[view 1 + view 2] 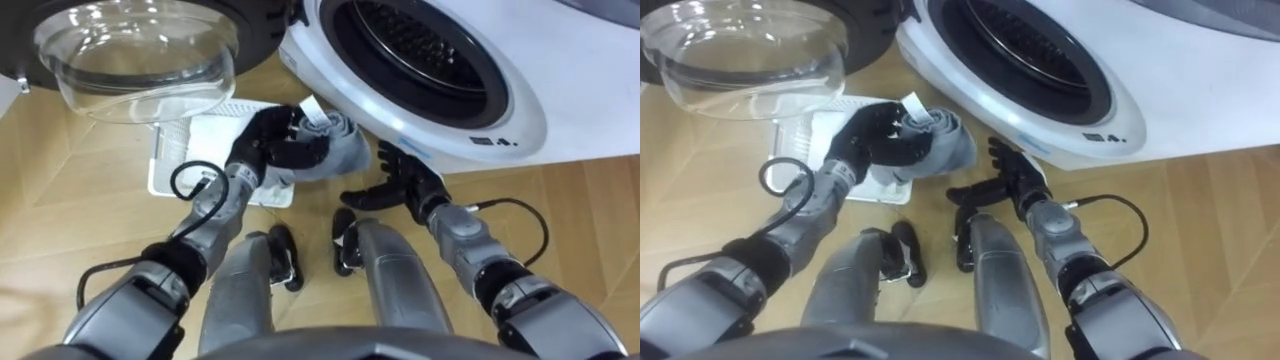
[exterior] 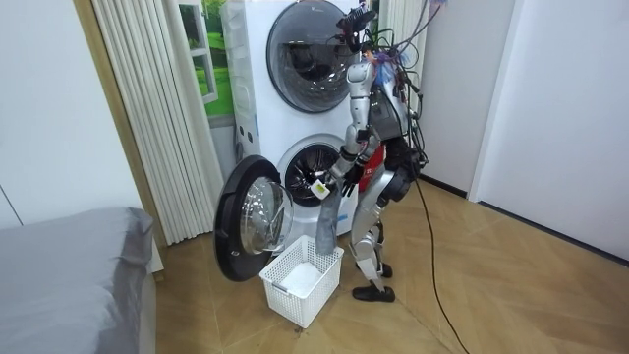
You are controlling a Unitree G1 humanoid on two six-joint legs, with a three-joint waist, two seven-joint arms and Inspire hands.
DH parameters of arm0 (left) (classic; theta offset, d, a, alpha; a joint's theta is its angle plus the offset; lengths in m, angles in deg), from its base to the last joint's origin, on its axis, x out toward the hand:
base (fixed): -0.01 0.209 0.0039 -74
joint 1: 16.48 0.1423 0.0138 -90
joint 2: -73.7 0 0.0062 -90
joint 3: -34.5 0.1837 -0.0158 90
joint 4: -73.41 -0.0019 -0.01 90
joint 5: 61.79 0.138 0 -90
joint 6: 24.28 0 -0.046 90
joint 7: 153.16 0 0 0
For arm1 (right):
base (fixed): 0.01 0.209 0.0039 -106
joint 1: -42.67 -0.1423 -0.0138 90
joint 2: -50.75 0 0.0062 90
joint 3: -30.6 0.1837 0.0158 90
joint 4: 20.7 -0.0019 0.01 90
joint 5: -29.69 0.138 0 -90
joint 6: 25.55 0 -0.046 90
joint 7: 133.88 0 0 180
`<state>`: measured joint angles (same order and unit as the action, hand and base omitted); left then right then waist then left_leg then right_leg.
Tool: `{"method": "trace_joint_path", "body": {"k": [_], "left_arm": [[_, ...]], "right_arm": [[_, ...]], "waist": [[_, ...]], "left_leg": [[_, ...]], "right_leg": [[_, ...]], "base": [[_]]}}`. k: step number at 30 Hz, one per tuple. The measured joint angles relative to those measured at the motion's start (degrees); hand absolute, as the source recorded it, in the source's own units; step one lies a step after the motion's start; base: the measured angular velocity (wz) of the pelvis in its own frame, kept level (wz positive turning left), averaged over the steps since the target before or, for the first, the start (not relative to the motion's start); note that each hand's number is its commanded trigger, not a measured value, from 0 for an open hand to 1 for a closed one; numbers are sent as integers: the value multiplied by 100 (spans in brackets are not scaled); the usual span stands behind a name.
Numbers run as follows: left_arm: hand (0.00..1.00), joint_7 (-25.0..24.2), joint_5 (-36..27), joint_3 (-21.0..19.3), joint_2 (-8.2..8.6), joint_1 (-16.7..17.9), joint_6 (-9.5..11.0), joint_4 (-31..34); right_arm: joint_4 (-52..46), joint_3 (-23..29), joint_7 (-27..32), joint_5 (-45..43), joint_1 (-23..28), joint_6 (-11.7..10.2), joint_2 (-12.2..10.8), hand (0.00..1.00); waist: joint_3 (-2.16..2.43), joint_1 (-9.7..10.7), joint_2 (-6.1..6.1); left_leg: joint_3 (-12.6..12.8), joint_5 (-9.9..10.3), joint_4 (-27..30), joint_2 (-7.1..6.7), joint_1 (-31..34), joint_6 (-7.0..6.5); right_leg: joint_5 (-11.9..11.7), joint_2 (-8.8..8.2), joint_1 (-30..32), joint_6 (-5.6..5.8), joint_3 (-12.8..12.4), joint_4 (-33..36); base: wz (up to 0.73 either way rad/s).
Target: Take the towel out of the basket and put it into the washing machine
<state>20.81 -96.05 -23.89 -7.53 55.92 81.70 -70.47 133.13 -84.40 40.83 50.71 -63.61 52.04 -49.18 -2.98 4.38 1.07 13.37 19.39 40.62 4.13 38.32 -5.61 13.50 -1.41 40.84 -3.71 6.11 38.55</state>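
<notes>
- Bright, even indoor light fills the room; daylight shows at the window (image 2: 209, 59) just beside the washing machine (image 2: 285, 118), and the white walls (image 2: 560, 98) are uniformly pale
- Shadows are soft: only a faint dark patch lies on the wooden floor (image 2: 472, 285) by the robot's feet
- From the head camera, the machine's white front glows near-white while its drum mouth (image 1: 420, 45) falls to black
- Pale highlights streak the domed door glass (image 1: 135, 55)
- The towel (image 1: 335, 155) bunched in the left hand (image 1: 265, 140) is lit evenly, its folds shaded grey
- Straight edges bow toward the eye views' corners
</notes>
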Motion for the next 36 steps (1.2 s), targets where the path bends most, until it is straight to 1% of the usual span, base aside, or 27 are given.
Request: {"method": "trace_joint_path", "body": {"k": [2, 5, 7, 8, 9, 10, 11, 12, 13, 14, 16, 19, 23, 24, 25, 26, 30, 32, 35, 36], "left_arm": [[100, -380, -154, -87, 2, 8, -112, 14], [100, -711, -378, -132, 2, 22, -207, 209], [100, -877, -664, -123, 6, 30, -234, 301], [100, -989, -808, -114, 22, 36, -247, 325], [100, -1053, -882, -105, 29, 40, -267, 327], [100, -1103, -981, -92, 33, 56, -323, 330], [100, -1150, -1199, -96, 34, 99, -422, 331], [100, -1190, -1305, -95, 34, 119, -466, 331], [100, -1276, -1456, -94, 34, 137, -536, 338], [100, -1359, -1576, -96, 34, 143, -611, 369], [100, -1447, -1658, -107, 34, 169, -707, 522], [100, -1579, -1694, -110, 42, 192, -782, 688], [100, -1704, -1793, -106, 70, 204, -944, 730], [100, -1718, -1800, -106, 93, 204, -967, 730], [100, -1722, -1808, -108, 109, 203, -974, 730], [100, -1725, -1828, -113, 143, 203, -986, 730], [100, -1737, -2021, -119, 183, 202, -1084, 731], [100, -1841, -2079, -119, 197, 200, -1117, 745], [100, -1960, -2308, -92, 214, 196, -1189, 784], [100, -1966, -2412, -26, 221, 197, -1198, 785]], "right_arm": [[-1, 65, -85, -3, 52, 2, -18, 0], [-1, 129, -191, -12, 118, 2, -41, 0], [-2, 155, -269, -101, 147, 2, -36, 0], [-2, 160, -317, -122, 165, 2, -31, 0], [-3, 160, -335, -130, 172, 2, -31, 0], [-8, 171, -337, -128, 177, -2, -33, 0], [-8, 214, -343, -119, 176, -2, -19, 0], [-7, 224, -343, -115, 181, -1, -4, 0], [-7, 223, -351, -120, 186, 16, 29, 0], [-8, 225, -359, -123, 185, 79, 36, 0], [-4, 256, -364, -143, 189, 156, 14, 0], [-3, 269, -364, -182, 187, 213, -6, 0], [-3, 294, -361, -180, 193, 276, 45, 0], [-3, 337, -361, -180, 191, 332, 55, 5], [-4, 369, -361, -180, 191, 361, 57, 58], [-3, 381, -357, -179, 193, 381, 57, 100], [-4, 388, -347, -178, 182, 381, 62, 100], [-4, 389, -290, -175, 181, 399, 83, 100], [-4, 387, -256, -174, 183, 513, 99, 100], [-21, 387, -240, -177, 179, 556, 102, 100]], "waist": [[0, -4, 0], [4, -20, -9], [19, -19, -35], [34, -23, -59], [43, -23, -74], [56, -16, -95], [64, -6, -109], [69, -6, -117], [70, -8, -124], [67, -19, -133], [65, -38, -157], [66, -33, -192], [64, -23, -218], [64, -24, -233], [66, -25, -241], [67, -31, -257], [68, -40, -266], [66, -54, -280], [71, -110, -290], [71, -123, -290]], "left_leg": [[-1, -4, -7, 0, 2, -7], [-2, -4, -17, 11, 7, -7], [-27, -4, -19, 13, 4, -7], [-49, -4, -18, 13, -4, -7], [-57, -4, -17, 13, -7, -7], [-66, -4, -15, 12, -20, -7], [-70, -4, -15, 12, -37, -6], [-76, -4, -15, 12, -42, -6], [-91, -6, -13, 12, -47, -3], [-112, -12, -5, 12, -48, 7], [-146, -22, 5, 12, -48, 21], [-191, -52, -3, 1, -58, 30], [-212, -61, -3, 3, -44, 36], [-219, -61, -4, 3, -38, 36], [-225, -61, -4, 3, -32, 36], [-233, -61, -10, 2, -24, 36], [-240, -62, -39, -1, -21, 38], [-244, -62, -46, -1, 4, 38], [-245, -62, -69, -5, 2, 38], [-245, -62, -69, -6, 1, 38]], "right_leg": [[-12, 1, -4, 9, 2, -22], [-29, 13, -15, 11, 12, -62], [-33, 17, -45, 11, 40, -90], [-33, 19, -69, 11, 59, -110], [-33, 21, -78, 11, 66, -114], [-33, 22, -93, 11, 71, -115], [-33, 23, -107, 11, 70, -108], [-32, 23, -115, 11, 74, -104], [-32, 23, -125, 9, 89, -101], [-32, 21, -138, 2, 107, -100], [-36, 21, -158, -12, 136, -108], [-44, 5, -197, -26, 189, -127], [-50, 5, -202, -36, 210, -139], [-50, 6, -203, -36, 218, -148], [-50, 6, -203, -36, 224, -154], [-51, 6, -203, -36, 234, -167], [-51, 6, -201, -37, 246, -193], [-51, 7, -180, -37, 252, -206], [-51, 7, -179, -37, 253, -224], [-50, 7, -178, -37, 253, -221]], "base": [[0], [0], [3], [5], [5], [0], [0], [0], [7], [7], [8], [9], [0], [0], [0], [0], [0], [0], [0], [0]]}}
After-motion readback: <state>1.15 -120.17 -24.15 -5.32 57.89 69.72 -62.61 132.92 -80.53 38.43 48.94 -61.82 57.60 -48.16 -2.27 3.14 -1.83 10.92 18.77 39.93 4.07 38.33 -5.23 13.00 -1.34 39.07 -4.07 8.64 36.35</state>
